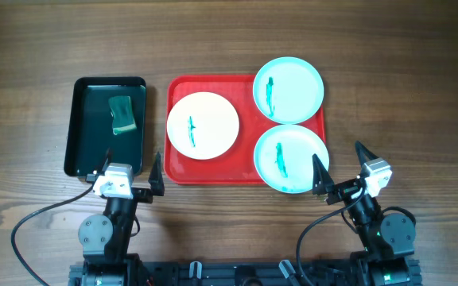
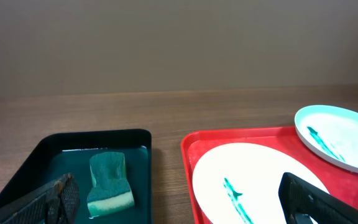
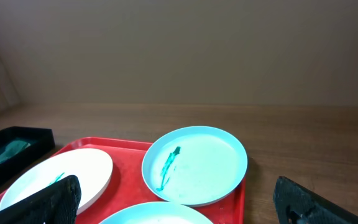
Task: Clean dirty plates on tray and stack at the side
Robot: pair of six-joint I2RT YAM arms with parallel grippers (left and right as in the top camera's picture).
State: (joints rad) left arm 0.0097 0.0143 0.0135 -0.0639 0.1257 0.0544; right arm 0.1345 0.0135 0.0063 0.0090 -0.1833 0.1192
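The red tray [image 1: 249, 171] holds three plates, each with a teal smear. The white plate [image 1: 205, 119] lies on its left; it shows in the left wrist view [image 2: 260, 171] and right wrist view [image 3: 79, 174]. One turquoise plate [image 1: 293, 83] is at the far right corner, also in the right wrist view [image 3: 204, 162] and left wrist view [image 2: 344, 134]. The other turquoise plate [image 1: 296, 151] is at the near right, its rim showing in the right wrist view [image 3: 157, 214]. My left gripper [image 1: 130, 169] is open near the table's front, before the trays. My right gripper [image 1: 342, 163] is open, just right of the near turquoise plate.
A dark green tray [image 1: 94, 119] stands left of the red tray, holding a small green sponge [image 1: 122, 115], seen also in the left wrist view [image 2: 109, 183]. Bare wooden table [image 1: 404, 79] lies right of the red tray.
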